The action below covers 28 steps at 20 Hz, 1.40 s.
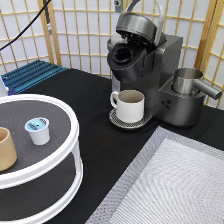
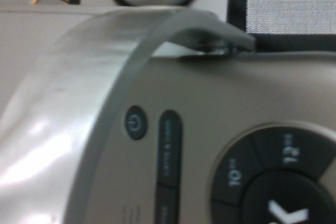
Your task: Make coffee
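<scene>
While the brewer is standing with its lid raised, the coffee pod (image 1: pixel 38 129) is sitting upright, teal foil top facing up, on the upper tier of a white round two-tier stand (image 1: pixel 75 131) at the near left of the black desk (image 1: pixel 100 135). A tan handleless cup (image 1: pixel 6 149) is standing on the same tier just left of the pod, apart from it and partly cut off by the picture's edge. Well to the right and farther back, a cream-white mug (image 1: pixel 130 105) is resting on the round drip tray of the dark grey coffee machine (image 1: pixel 167 60), handle pointing left, under the open brew head. The machine's lid (image 1: pixel 134 24) is tilting up and back. A steel jug (image 1: pixel 187 80) with a straight handle is sitting on the machine's right side. A grey woven mat (image 1: pixel 170 180) is lying at the near right, and a blue ridged panel (image 1: pixel 32 74) is lying at the far left before a wooden lattice screen (image 1: pixel 85 30). Only a small grey part is poking in at the far edge above the lid, so I cannot tell whether the jaws are apart or together. The wrist view is showing the machine's silvery top from close by, with a power button (image 2: pixel 135 123) and a dark round size dial (image 2: pixel 281 170).
</scene>
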Available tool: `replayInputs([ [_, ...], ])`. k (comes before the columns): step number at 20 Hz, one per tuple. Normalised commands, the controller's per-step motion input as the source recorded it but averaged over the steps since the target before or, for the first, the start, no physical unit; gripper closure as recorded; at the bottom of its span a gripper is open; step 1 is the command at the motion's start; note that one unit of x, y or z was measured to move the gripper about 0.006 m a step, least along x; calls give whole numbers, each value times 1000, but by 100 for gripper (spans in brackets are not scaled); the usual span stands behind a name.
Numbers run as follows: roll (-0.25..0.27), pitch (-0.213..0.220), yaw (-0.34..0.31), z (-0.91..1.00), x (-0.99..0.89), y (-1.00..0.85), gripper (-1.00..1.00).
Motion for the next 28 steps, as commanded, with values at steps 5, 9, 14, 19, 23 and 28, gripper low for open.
replayInputs([
  [5,-61,165,-39,476,351,112,-100],
  [9,89,50,-5,521,72,-766,-100],
  [14,129,27,0,294,-24,-985,-100],
  [19,12,-6,0,-24,-136,-1000,-100],
  [23,-39,-82,0,-447,-220,-1000,-100],
  [28,-113,-156,-32,-697,-428,-831,-100],
])
